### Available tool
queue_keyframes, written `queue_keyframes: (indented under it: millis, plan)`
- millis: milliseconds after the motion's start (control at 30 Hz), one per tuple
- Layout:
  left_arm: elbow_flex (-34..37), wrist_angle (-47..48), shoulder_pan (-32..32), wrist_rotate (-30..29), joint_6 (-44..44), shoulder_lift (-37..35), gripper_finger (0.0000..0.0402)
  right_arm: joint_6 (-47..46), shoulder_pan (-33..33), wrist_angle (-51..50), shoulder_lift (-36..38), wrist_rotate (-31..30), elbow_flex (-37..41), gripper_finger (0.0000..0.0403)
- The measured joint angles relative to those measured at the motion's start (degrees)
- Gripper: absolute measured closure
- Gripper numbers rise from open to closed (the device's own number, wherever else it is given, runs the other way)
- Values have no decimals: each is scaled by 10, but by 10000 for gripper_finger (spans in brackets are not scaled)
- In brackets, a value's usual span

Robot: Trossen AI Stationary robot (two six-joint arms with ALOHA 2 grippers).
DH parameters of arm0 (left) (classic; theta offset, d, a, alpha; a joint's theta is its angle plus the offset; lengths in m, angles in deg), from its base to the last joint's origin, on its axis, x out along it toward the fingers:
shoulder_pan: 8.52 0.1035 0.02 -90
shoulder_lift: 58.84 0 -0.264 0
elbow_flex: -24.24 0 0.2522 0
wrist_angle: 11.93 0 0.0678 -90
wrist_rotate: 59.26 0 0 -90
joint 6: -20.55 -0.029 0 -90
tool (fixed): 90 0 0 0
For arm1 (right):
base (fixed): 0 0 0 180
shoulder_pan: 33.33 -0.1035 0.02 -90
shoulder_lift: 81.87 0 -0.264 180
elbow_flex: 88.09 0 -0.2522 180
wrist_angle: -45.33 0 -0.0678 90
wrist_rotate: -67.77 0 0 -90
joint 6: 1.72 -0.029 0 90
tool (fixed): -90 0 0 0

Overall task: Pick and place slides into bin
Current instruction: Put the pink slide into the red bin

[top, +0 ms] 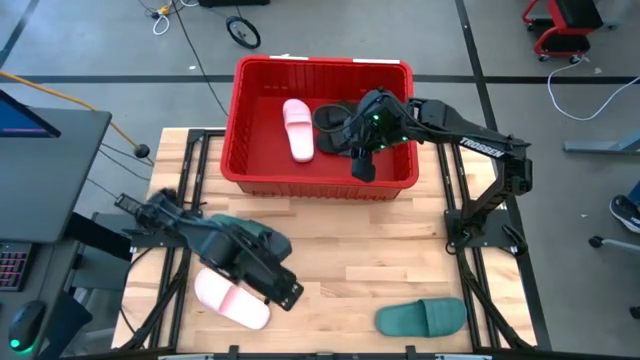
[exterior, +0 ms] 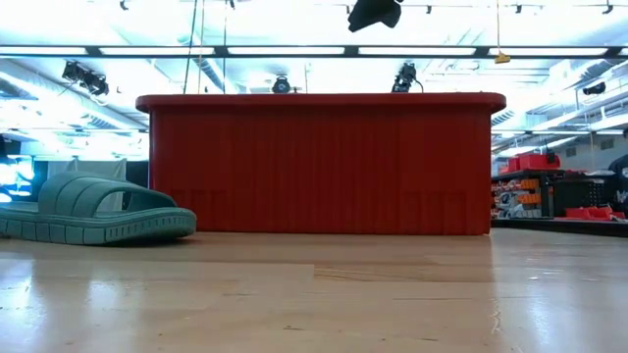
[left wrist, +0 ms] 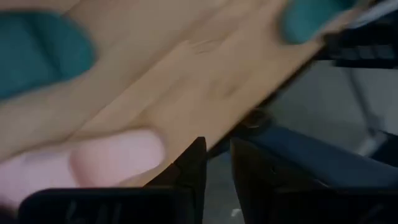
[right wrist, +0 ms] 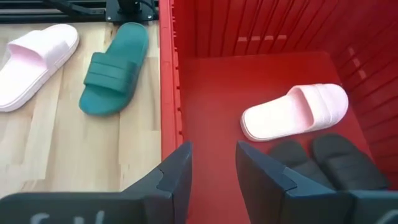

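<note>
Inside the bin (top: 250,80), which stands at the far middle of the wooden counter (top: 380,260), one pale pink slide (top: 298,128) lies on the red floor, and two black slides (right wrist: 323,162) lie side by side just beside it. The right tool (top: 363,165) hangs above the bin's near-right part, over its floor, with the fingers (right wrist: 177,174) a little apart and nothing between them; in its wrist view the pink slide and the black pair lie ahead of it.

Outside the bin three slides rest on the counter. A dark green slide (top: 422,318) lies alone near the front right edge, well apart from the bin. A second pale pink slide (top: 230,298) lies at the front left, partly under the left arm, and another dark green slide (top: 262,240) shows just behind that arm, between the pink one and the bin.

The left tool (top: 285,291) hangs high over the front left of the counter, just beside the pink slide; its two fingers (left wrist: 193,171) stand slightly apart and grip nothing.
</note>
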Motion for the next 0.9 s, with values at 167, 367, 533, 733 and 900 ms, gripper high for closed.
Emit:
queue_keyframes:
  millis: [167, 367, 533, 733, 900]
  plan:
    - [0, 6, -17, 9, 32, 45, 290, 0, 0, -1, 0, 0, 0, 275]
    - [0, 9, -20, 54, 32, 98, 236, 0, 0, -1, 0, 0, 0, 275]
    - [0, 10, -23, 66, 51, 136, 197, 0, -3, -1, 0, 0, 0, 275]
    - [0, 10, -40, 103, 86, 183, 178, -1, -7, -10, 0, 0, 0, 275]
    - [0, 10, -72, 140, 164, 215, 182, -5, -11, -38, 0, 0, 0, 275]
